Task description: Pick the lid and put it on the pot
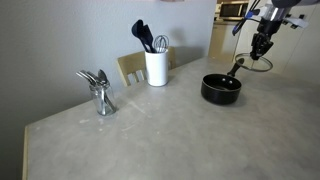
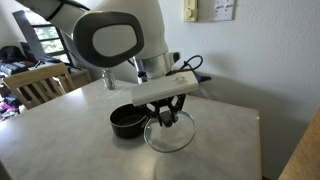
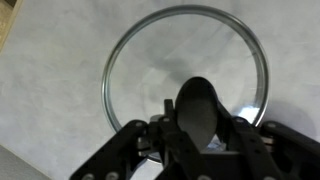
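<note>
The lid [image 3: 160, 70] is a clear glass disc with a thin silver rim, and it fills the wrist view. It appears to be held up above the grey table. My gripper [image 3: 200, 122] is directly over it, with its fingers closed on both sides of the dark centre knob. In both exterior views the gripper [image 2: 167, 117] [image 1: 261, 48] stands upright over the lid [image 2: 170, 138] [image 1: 258, 64]. The pot [image 2: 127, 121] [image 1: 221, 90] is a small black saucepan standing right beside the lid. Its long handle points toward the lid.
A white utensil holder [image 1: 156, 66] with dark utensils stands at the back of the table. A glass jar with spoons [image 1: 101, 95] stands nearer the table's other end. A wooden chair [image 2: 38, 85] is at the table's edge. A wall is close behind [image 2: 250, 60].
</note>
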`<action>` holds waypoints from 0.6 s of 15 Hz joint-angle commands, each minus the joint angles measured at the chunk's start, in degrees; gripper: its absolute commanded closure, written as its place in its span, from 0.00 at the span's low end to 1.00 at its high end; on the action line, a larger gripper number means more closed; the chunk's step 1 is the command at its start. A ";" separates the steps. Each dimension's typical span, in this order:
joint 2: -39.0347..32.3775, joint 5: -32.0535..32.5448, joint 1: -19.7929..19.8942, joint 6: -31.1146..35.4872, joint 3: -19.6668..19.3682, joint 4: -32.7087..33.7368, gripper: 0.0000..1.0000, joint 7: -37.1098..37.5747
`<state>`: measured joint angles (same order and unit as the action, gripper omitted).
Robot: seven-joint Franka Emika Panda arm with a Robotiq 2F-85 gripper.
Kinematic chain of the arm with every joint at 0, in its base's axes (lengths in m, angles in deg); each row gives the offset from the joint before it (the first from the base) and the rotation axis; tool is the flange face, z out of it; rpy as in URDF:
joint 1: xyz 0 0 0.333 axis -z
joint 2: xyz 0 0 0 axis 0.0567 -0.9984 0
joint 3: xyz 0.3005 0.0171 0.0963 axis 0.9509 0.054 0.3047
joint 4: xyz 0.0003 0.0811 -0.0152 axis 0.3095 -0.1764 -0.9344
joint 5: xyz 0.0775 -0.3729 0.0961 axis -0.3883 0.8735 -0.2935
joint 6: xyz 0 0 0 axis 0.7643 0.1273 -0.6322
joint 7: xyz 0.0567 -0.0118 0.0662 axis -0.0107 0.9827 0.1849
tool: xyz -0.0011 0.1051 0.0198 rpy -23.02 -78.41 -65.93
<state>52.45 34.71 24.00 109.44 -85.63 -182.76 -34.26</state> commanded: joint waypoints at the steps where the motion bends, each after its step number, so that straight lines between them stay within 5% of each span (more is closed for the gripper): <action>1: -0.26 -1.31 0.96 -0.17 0.03 0.46 0.60 -2.25; 7: -0.54 -2.12 2.28 -0.56 0.50 1.15 0.60 -4.11; 8: -0.54 -2.13 2.27 -0.58 0.57 1.15 0.85 -4.12; 9: -0.61 -2.46 2.15 -0.12 0.82 1.13 0.85 -4.07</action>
<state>51.88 32.79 26.68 108.95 -84.62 -181.67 -38.21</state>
